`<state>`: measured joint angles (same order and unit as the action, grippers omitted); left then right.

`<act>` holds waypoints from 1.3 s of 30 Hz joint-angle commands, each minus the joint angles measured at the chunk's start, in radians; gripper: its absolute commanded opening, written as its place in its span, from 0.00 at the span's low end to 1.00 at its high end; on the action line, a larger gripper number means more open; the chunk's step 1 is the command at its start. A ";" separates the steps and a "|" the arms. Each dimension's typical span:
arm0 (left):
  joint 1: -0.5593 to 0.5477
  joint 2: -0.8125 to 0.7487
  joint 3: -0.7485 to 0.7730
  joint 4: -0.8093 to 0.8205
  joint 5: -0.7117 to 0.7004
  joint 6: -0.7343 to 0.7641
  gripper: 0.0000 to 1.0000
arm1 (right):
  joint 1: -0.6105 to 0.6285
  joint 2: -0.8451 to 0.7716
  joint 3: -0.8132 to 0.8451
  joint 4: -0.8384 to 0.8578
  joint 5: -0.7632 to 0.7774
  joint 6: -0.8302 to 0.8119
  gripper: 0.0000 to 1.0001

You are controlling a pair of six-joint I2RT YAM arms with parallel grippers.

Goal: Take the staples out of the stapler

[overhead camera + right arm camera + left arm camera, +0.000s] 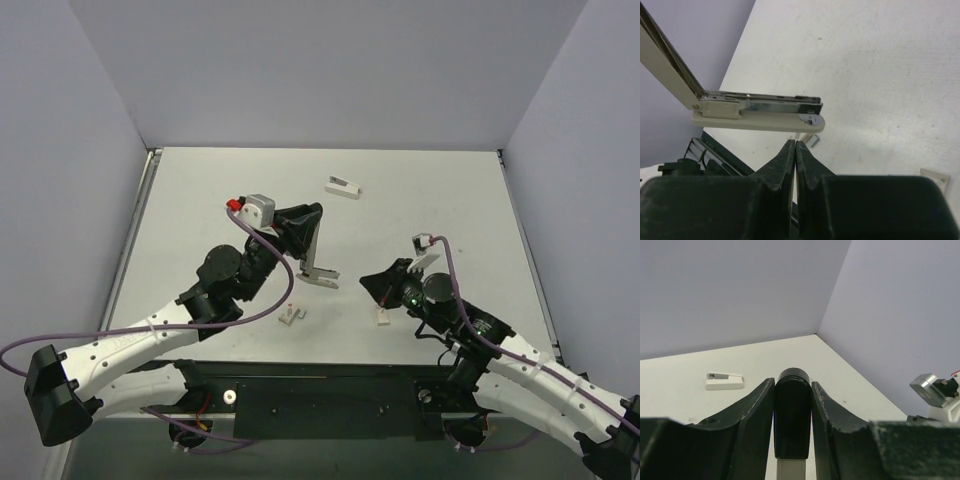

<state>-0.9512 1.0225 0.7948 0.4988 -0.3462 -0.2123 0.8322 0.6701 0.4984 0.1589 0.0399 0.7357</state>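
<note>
The stapler [320,277] hangs open in the air above the table, its beige base at the bottom and its black-capped lid [792,410] lifted upright. My left gripper [303,226] [792,384] is shut on that lid, one finger on each side of the cap. In the right wrist view the base and metal magazine [760,102] lie just ahead, with the lid rising to the upper left. My right gripper [373,283] [796,145] is shut with nothing in it, just right of the stapler's front end. A small metal bit lies on the table below, near the table's front edge.
A second, white stapler [343,186] [724,382] lies on the far side of the table. Two small pale pieces [292,315] [382,318] rest near the front edge. Purple-grey walls close in the table on three sides.
</note>
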 commanded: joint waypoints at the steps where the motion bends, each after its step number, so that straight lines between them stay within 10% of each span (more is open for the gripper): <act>1: -0.008 -0.059 0.011 0.035 -0.066 -0.048 0.00 | 0.044 0.022 -0.052 -0.006 -0.021 0.054 0.00; 23: -0.017 -0.167 -0.042 -0.157 -0.257 -0.263 0.00 | 0.255 0.413 -0.124 0.429 0.196 0.251 0.00; 39: -0.015 -0.269 -0.091 -0.348 -0.131 -0.381 0.00 | 0.249 0.445 0.028 0.323 0.267 0.076 0.00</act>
<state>-0.9611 0.8047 0.7033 0.1471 -0.5457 -0.5220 1.0809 1.1137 0.4702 0.4885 0.2546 0.8925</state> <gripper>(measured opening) 0.418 0.001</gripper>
